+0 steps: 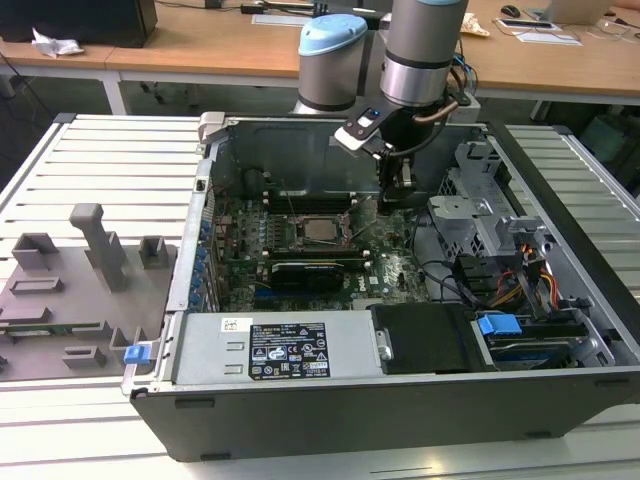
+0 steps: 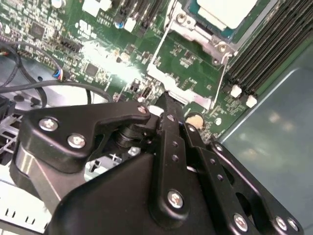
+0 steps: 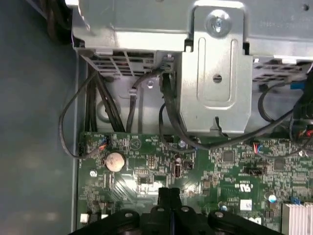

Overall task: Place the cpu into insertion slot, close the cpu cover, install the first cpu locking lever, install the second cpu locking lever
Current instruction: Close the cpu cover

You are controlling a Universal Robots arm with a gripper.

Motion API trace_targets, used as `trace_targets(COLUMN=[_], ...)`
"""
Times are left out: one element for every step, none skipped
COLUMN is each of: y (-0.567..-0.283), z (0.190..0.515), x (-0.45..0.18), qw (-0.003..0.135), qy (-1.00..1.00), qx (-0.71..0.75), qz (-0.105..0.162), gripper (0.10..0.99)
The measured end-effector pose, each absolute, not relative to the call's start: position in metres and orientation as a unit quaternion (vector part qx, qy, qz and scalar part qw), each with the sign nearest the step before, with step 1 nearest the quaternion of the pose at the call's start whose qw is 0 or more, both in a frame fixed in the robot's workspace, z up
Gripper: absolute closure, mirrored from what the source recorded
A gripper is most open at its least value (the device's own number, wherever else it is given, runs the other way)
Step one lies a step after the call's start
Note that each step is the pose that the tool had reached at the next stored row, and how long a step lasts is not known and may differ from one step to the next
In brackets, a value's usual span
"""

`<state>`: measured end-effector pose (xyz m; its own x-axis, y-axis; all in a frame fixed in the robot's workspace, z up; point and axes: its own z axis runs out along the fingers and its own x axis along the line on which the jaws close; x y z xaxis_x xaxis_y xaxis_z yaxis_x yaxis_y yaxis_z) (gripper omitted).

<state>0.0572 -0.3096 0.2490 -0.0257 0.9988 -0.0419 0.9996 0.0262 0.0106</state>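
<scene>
A slatted metal table [image 1: 110, 160] carries the computer case [image 1: 350, 410]. In the exterior view the chip [image 1: 322, 230] sits in its socket [image 1: 299, 232], cover [image 2: 200, 33] still raised — rightward the gripper [image 1: 402, 190] hovers near, jaws clenched on nothing. Likely the cover-closing stage — it needs a precise push on the cover's free edge.

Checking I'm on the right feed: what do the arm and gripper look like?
The arm is silvery-grey tubing with a light blue joint cap and a cable looped at the wrist. The gripper is matte black, with bar-shaped linkage fingers fastened by silver screws.
</scene>
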Motion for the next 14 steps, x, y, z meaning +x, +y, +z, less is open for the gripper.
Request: trace_targets(y=[-0.31,-0.31,-0.31,-0.31,-0.31,-0.31,-0.31,-0.31,-0.31,-0.31,-0.31,-0.309,-0.309,-0.309], z=[0.249,0.249,0.249,0.249,0.249,0.249,0.249,0.249,0.249,0.248,0.248,0.247,0.246,0.244], x=[0.054,0.052,0.05,0.045,0.042,0.04,0.035,0.033,0.031,0.029,0.024,0.011,0.006,0.0], qw=[0.019,0.019,0.019,0.019,0.019,0.019,0.019,0.019,0.019,0.019,0.019,0.019,0.019,0.019], qy=[0.716,0.716,0.716,0.716,0.716,0.716,0.716,0.716,0.716,0.716,0.716,0.716,0.716,0.716], qx=[0.698,0.698,0.698,0.698,0.698,0.698,0.698,0.698,0.698,0.698,0.698,0.698,0.698,0.698], qz=[-0.011,-0.011,-0.011,-0.011,-0.011,-0.011,-0.011,-0.011,-0.011,-0.011,-0.011,-0.011,-0.011,-0.011], gripper=[0.98,0.98,0.98,0.98,0.98,0.98,0.98,0.98,0.98,0.98,0.98,0.98,0.98,0.98])
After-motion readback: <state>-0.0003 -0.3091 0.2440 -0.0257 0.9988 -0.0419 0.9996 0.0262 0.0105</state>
